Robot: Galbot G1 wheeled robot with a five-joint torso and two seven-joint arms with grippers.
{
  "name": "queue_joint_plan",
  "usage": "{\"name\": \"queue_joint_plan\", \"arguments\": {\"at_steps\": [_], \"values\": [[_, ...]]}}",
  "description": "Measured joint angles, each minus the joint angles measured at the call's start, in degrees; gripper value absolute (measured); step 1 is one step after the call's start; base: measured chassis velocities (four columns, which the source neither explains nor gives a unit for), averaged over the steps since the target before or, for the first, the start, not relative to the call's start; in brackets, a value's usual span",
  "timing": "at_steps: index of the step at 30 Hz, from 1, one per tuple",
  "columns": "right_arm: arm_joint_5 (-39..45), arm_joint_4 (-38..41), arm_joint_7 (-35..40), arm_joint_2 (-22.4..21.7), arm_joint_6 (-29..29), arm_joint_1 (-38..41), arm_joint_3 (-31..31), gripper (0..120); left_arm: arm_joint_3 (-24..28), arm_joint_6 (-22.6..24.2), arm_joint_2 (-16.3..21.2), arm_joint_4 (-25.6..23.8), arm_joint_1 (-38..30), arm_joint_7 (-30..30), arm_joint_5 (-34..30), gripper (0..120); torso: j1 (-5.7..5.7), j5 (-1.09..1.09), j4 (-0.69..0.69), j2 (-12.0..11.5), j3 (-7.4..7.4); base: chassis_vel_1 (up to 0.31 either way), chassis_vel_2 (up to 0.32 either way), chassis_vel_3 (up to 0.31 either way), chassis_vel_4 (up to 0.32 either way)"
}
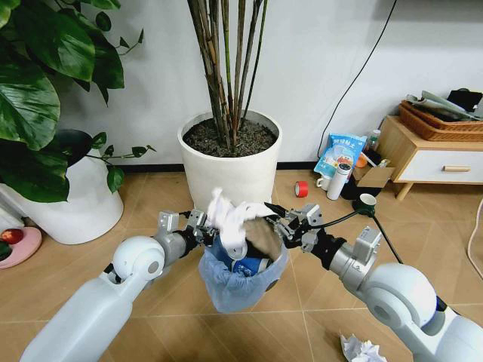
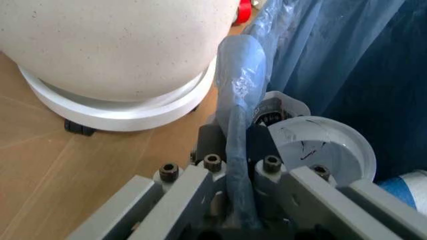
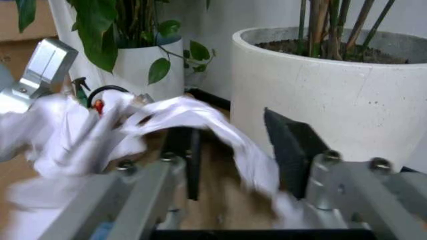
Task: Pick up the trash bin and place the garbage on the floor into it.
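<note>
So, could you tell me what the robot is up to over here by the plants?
It is tidying litter into a small trash bin lined with a blue bag. The left tool is shut on the bin's rim and holds it off the floor in front of the white plant pot. The right tool is at the bin's mouth with a white paper wad between its open fingers. Another paper wad lies on the floor.
</note>
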Motion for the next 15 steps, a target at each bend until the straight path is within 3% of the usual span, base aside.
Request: {"name": "queue_joint_plan", "arguments": {"at_steps": [2, 15], "values": [[0.00, -0.14, -0.01, 0.04, 0.00, 0.33, -0.10, 41, -0.05, 0.00, 0.02, -0.05, 0.05, -0.02, 0.00, 0, 0.00, 0.00, 0.00, 0.00, 0.00, 0.000, 0.000, 0.000, 0.000], [-0.75, -2.10, -0.34, 0.27, 0.37, 0.80, -0.69, 90, -1.16, 0.00, 0.40, -0.09, 0.47, 0.16, -0.01, 0, 0.00, 0.00, 0.00, 0.00, 0.00, 0.000, 0.000, 0.000, 0.000]]}}
